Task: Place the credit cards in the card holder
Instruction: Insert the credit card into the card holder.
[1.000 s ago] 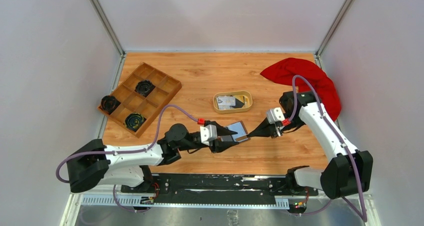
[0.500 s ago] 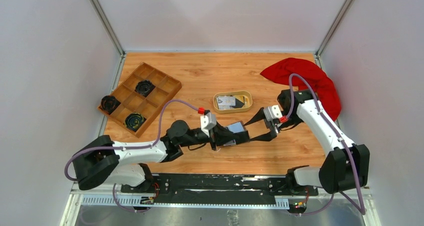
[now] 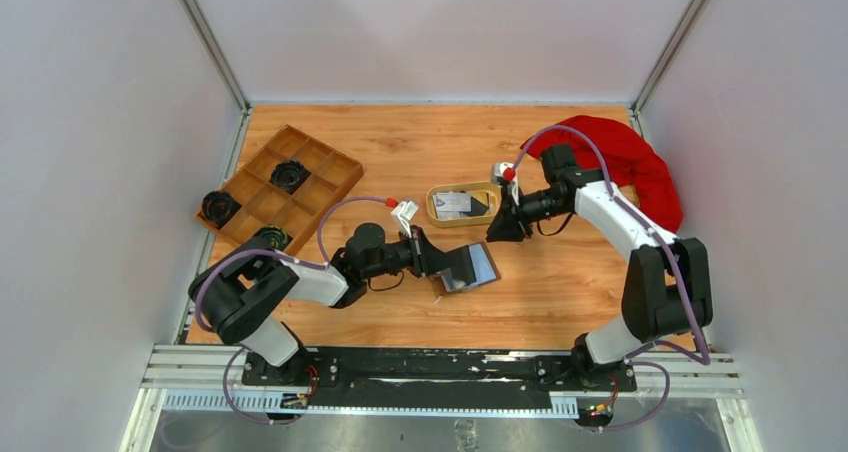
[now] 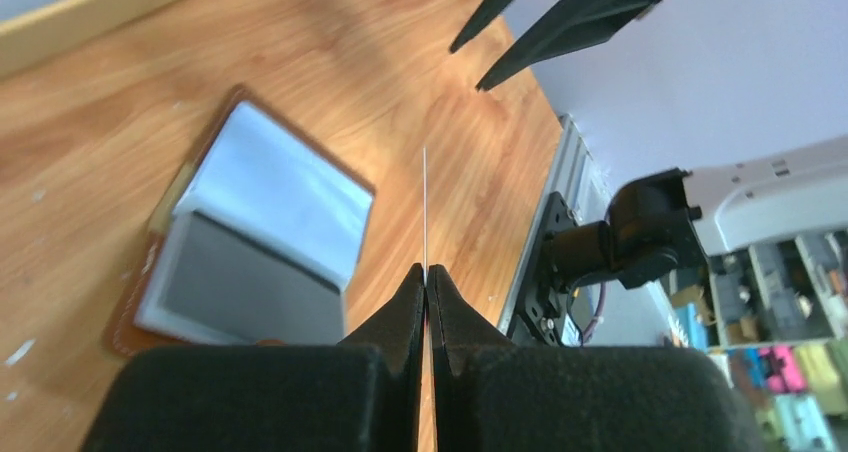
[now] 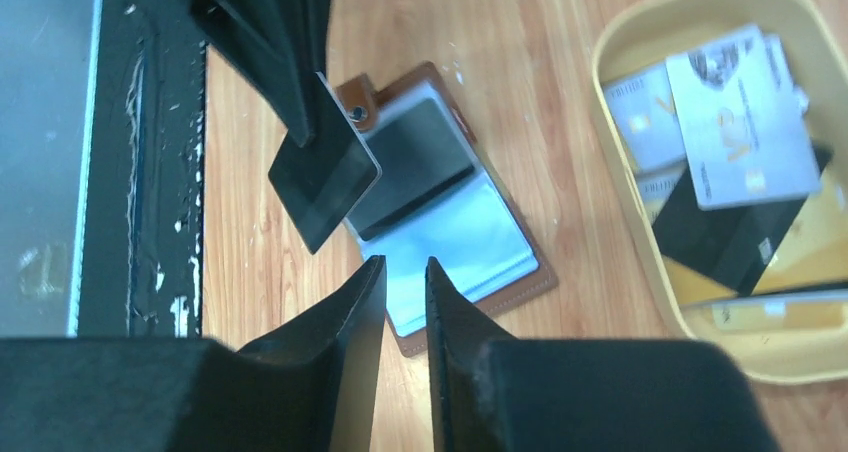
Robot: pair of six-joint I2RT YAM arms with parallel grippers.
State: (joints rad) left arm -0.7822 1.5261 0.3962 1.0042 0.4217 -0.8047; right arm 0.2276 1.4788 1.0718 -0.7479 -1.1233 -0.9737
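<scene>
The card holder (image 3: 478, 269) lies open on the table, brown with grey pockets (image 5: 455, 227) (image 4: 255, 227). My left gripper (image 3: 440, 262) (image 4: 427, 270) is shut on a black credit card (image 5: 323, 187), which hangs tilted just over the holder's near-left corner. In the left wrist view that card (image 4: 425, 207) shows edge-on as a thin line. My right gripper (image 3: 497, 234) (image 5: 404, 264) hovers between the holder and the oval dish (image 3: 432, 208) (image 5: 602, 77), open by a narrow gap with nothing in it. More credit cards (image 3: 455, 204) lie in the dish, one whitish (image 5: 740, 132) and one black (image 5: 720, 237).
A wooden compartment tray (image 3: 300, 177) with black round parts sits at the back left. A red cloth (image 3: 620, 157) is heaped at the back right. The black base rail (image 5: 140, 172) runs along the near edge.
The black card passed from my right gripper to my left, which shut on it. The right gripper let go, drew back toward the dish and narrowed. The left arm shifted slightly left.
</scene>
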